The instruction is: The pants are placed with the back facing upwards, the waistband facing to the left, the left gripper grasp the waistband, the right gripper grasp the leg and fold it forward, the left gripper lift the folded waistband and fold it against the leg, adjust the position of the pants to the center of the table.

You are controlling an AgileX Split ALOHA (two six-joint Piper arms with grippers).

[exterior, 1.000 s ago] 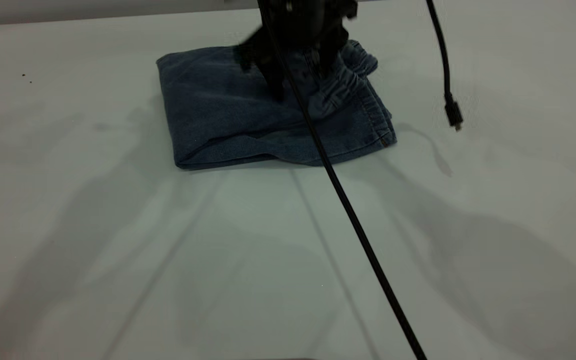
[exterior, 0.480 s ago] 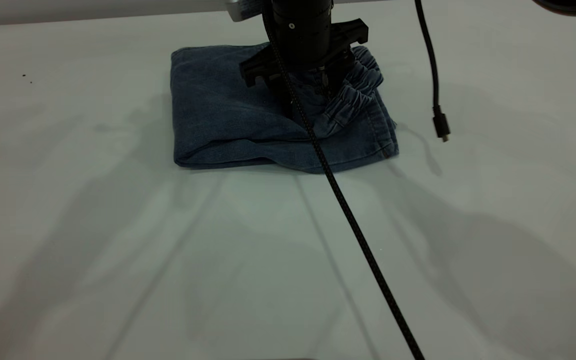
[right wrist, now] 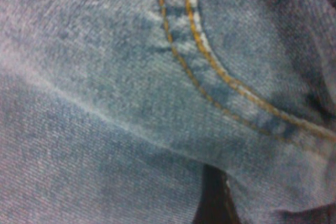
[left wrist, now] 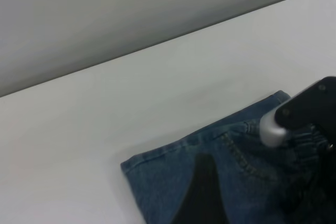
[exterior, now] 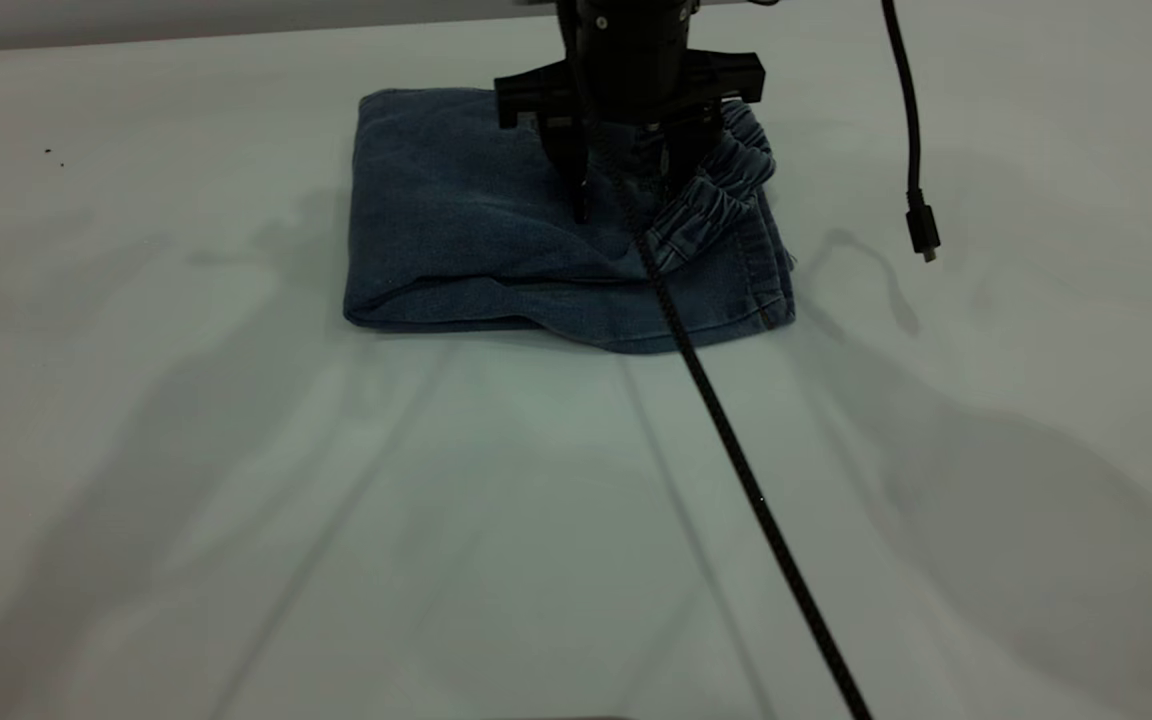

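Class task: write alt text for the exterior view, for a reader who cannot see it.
Folded denim pants lie toward the far side of a pale table, gathered waistband on top at the right. The right gripper stands over them, fingers apart, tips at the denim; a black cable runs toward the camera.

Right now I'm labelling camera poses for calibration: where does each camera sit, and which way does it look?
Exterior: raised, on the arms' own side, looking down across the table at the folded pants; the right gripper stands open on them.
Left wrist: held off to one side of the pants, looking across their edge; a dark part of the left gripper shows.
Right wrist: right up against the denim, showing little but orange stitching.
Shared: exterior and left wrist views both show the right gripper.
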